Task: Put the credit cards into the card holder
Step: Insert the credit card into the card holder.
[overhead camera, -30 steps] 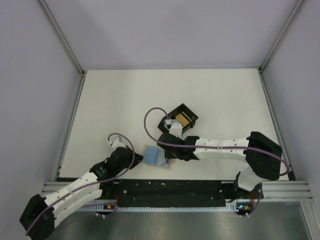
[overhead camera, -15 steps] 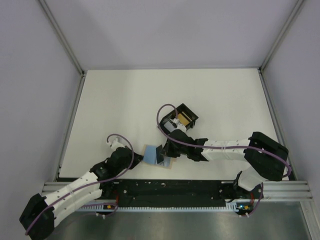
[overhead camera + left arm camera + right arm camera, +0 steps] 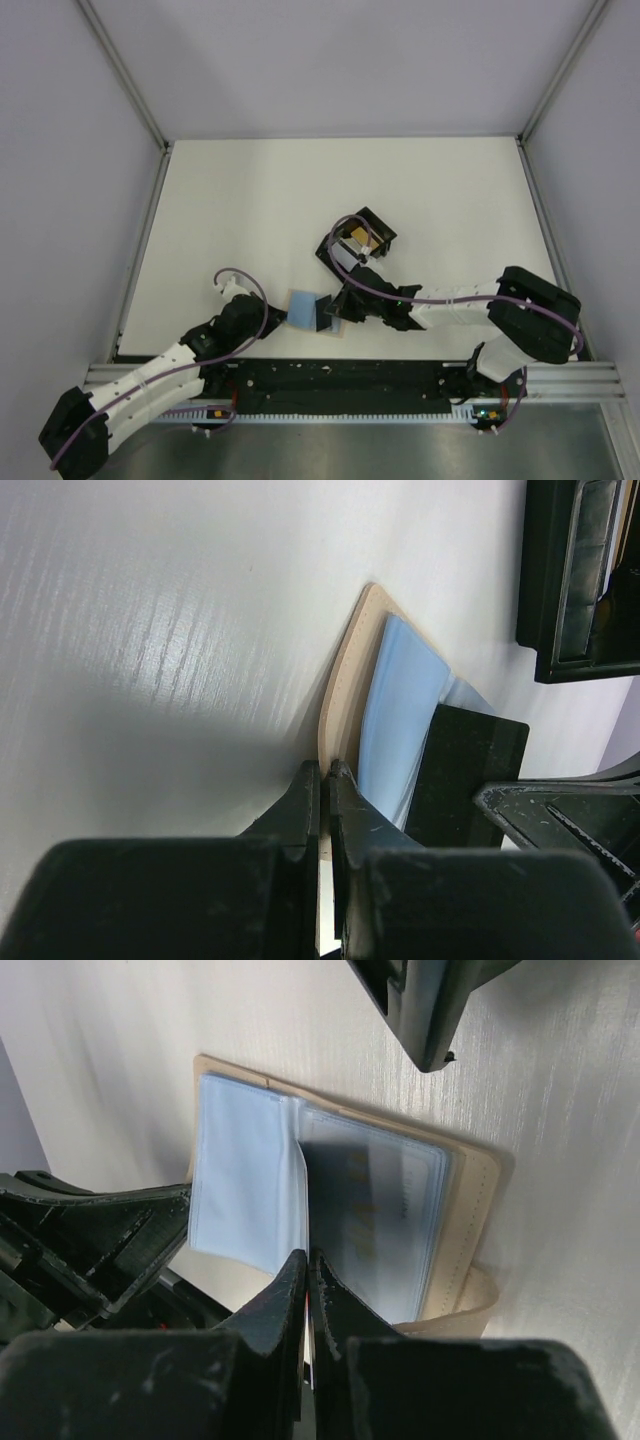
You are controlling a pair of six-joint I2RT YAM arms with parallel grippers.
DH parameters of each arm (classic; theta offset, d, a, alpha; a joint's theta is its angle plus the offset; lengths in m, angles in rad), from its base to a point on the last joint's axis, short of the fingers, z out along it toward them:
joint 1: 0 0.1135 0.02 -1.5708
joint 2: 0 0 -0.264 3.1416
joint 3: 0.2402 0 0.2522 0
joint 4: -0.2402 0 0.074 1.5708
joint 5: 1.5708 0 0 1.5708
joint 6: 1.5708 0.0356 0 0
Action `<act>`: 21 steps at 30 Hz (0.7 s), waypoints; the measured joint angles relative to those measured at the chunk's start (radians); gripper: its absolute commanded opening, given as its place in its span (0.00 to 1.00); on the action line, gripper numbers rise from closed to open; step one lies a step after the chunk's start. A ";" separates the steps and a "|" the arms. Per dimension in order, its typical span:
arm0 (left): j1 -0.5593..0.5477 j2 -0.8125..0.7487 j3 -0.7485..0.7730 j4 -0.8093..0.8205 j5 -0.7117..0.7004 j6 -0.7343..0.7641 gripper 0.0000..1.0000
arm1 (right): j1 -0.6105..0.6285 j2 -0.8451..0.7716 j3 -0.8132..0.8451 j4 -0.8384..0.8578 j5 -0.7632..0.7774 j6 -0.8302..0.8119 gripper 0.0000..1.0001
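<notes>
Tan card holder [image 3: 475, 1200] — open on the worktop [image 3: 250, 200], near its front edge | left pincer [image 3: 325, 770] clamped on holder's rim | right pincer [image 3: 305, 1257] pressed together on black card [image 3: 245, 1185] — lying over holder

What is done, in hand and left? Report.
Done: the card holder lies open, and a card seems to sit in one pocket. In hand: the left gripper pins the holder's edge; the right gripper pinches a black card at the pockets. Left: a yellow-orange card sits in the black tray.
</notes>
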 measured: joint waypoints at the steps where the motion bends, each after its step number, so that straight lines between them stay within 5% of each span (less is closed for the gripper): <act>1: -0.001 0.000 0.000 0.002 0.000 0.000 0.00 | 0.000 0.000 -0.005 0.007 0.002 0.010 0.00; 21: -0.001 0.002 -0.005 0.019 -0.003 0.003 0.00 | -0.005 0.095 -0.009 0.142 0.002 0.093 0.00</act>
